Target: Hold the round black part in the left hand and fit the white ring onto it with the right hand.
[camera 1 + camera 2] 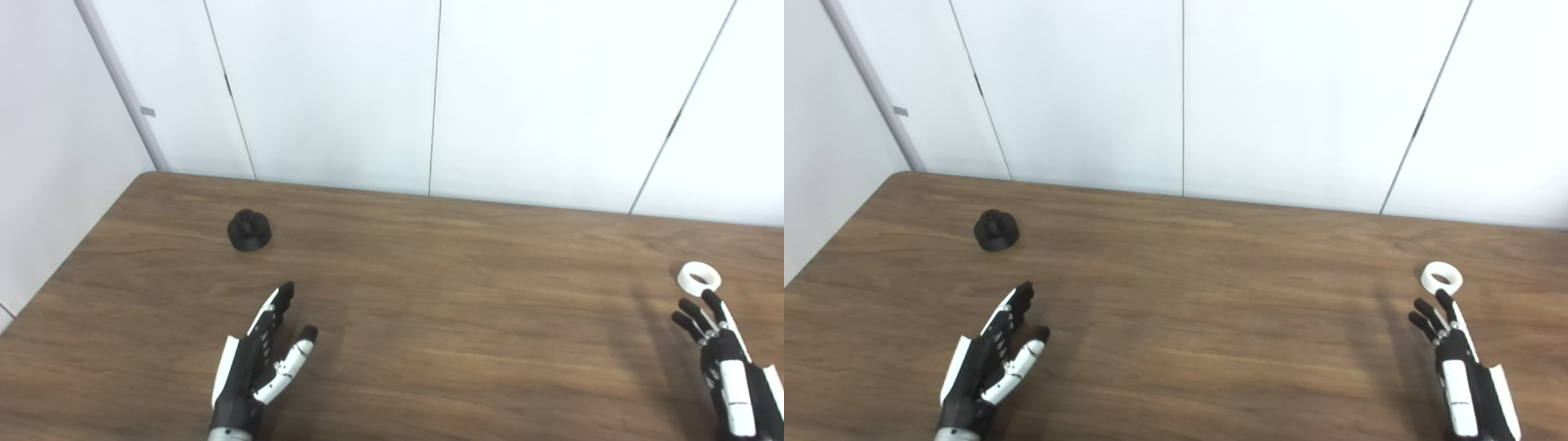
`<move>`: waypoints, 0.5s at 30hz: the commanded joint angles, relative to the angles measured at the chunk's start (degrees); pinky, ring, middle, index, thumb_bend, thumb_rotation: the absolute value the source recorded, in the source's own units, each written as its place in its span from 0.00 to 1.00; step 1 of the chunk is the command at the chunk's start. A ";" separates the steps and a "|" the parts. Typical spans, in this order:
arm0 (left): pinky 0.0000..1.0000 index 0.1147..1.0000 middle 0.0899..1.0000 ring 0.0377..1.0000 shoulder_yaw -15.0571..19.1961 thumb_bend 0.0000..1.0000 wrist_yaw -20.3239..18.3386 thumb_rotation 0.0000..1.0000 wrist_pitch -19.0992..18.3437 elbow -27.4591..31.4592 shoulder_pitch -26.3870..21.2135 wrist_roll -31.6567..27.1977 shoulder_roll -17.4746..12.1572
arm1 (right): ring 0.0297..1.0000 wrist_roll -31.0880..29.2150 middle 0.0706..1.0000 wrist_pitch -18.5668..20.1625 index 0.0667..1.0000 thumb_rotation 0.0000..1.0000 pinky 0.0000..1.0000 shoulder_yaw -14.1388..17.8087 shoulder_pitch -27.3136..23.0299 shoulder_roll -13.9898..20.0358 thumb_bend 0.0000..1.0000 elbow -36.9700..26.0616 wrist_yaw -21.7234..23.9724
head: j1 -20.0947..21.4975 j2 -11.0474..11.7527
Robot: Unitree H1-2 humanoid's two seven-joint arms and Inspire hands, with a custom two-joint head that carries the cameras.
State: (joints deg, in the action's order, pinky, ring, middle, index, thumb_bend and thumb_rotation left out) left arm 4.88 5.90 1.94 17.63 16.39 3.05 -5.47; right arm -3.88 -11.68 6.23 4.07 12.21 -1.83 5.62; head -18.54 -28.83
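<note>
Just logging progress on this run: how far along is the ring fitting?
Nothing is done yet. The round black part sits alone on the table. The left robot hand is open short of it. The right robot hand, open, nears the white ring. Grasping and fitting remain.

Black round part [249, 230]; white ring [699, 277]; brown wood-grain table [441, 294]; white wall panels [331, 92].

One black part [249, 230], one white ring [699, 277], two hands, left [257, 361] and right [726, 361], one table [459, 306]
</note>
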 commanded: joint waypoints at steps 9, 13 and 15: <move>1.00 0.87 0.91 0.97 5.65 0.87 3.31 0.36 -9.85 7.71 -2.59 11.53 -2.44 | 0.88 0.62 0.90 -1.32 0.97 1.00 1.00 -0.36 4.20 -0.82 0.50 5.43 -0.12 | 0.09 -0.27; 0.99 0.86 0.91 0.95 7.69 0.91 1.89 0.37 -18.66 10.14 -6.40 15.84 -5.10 | 0.89 0.95 0.89 -1.22 0.97 1.00 1.00 -0.38 4.19 -0.78 0.48 5.31 -0.28 | 0.09 -0.27; 0.99 0.86 0.94 0.96 8.33 0.90 1.17 0.36 -21.96 10.83 -7.70 16.82 -5.97 | 0.89 1.08 0.90 -1.22 0.98 1.00 1.00 -0.42 4.23 -0.73 0.48 5.23 -0.28 | 0.09 -0.27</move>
State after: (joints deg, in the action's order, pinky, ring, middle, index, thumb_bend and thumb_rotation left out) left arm 12.70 7.36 -18.61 26.42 10.65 18.34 -10.04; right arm -3.06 -11.76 6.45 4.87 12.73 -1.80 5.55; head -18.37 -29.09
